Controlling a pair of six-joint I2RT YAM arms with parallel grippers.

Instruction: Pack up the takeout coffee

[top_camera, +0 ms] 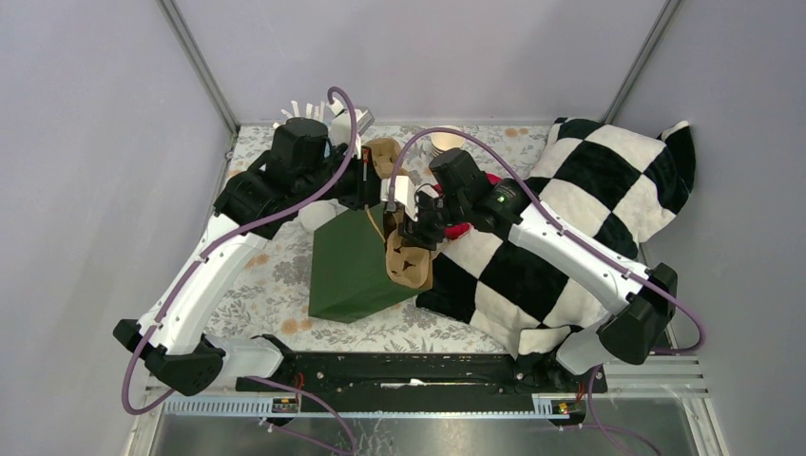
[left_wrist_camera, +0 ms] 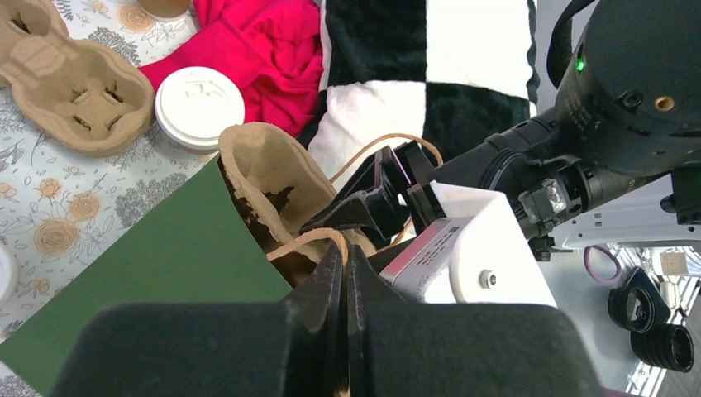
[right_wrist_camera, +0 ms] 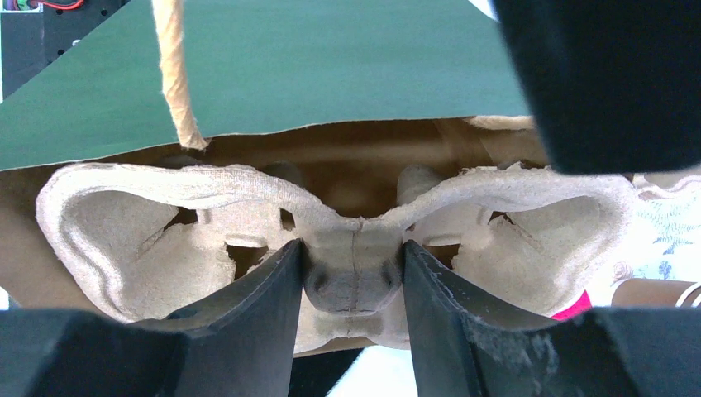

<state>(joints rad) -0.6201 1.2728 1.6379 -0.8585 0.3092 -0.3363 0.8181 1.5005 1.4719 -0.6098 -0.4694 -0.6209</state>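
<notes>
- Left gripper is pinching tight on the tan twisted-paper handle of the dark green paper bag. The bag is standing tilted on the floral table, mouth facing up and towards 3 o'clock in the top view.
- Right gripper, jaws part spread, is clamping the centre bridge of a brown moulded-pulp cup carrier and holding it at the bag mouth.
- The takeout coffee, a small kraft paper cup under a round white plastic lid, is sitting on the table at 10 o'clock in the left wrist view, just beside a crumpled pink cloth. Only its lid is showing. It is outside both bag and carrier.

Risks, as judged:
- Carrier wings catching on the mouth edge.
- The handle strand hanging at 11 o'clock in the right wrist view snagging the carrier.
- The thin pinch slipping, letting the mouth collapse.
- Coffee going into a tilted bag and leaking.
</notes>
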